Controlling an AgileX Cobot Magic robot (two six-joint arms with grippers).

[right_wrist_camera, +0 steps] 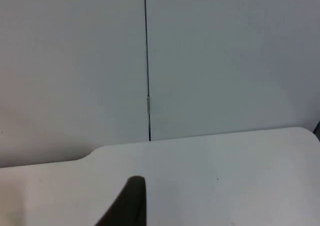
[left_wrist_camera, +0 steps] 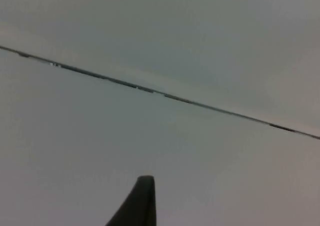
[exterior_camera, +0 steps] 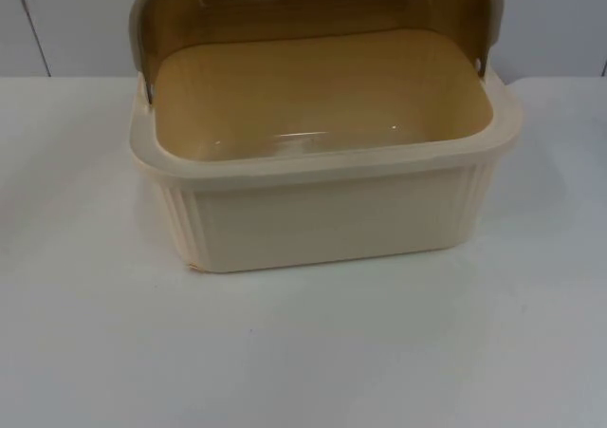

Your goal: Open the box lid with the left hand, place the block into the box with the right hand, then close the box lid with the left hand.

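Box [exterior_camera: 322,210] sits at frame centre, lid [exterior_camera: 313,10] raised, no block inside; either gripper's jaw state I cannot tell; a careless reach could knock the lid shut.

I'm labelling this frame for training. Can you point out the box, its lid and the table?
box [exterior_camera: 332,221]: top view, ribbed cream front wall.
lid [exterior_camera: 313,10]: top view, amber inner face, swung open behind the box.
table [exterior_camera: 303,352]: top view, bare white surface before the box.

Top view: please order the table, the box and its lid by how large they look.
Largest first:
table
box
lid, standing open behind the box. The picture's edge cuts the lid off, so its rank is unsure.
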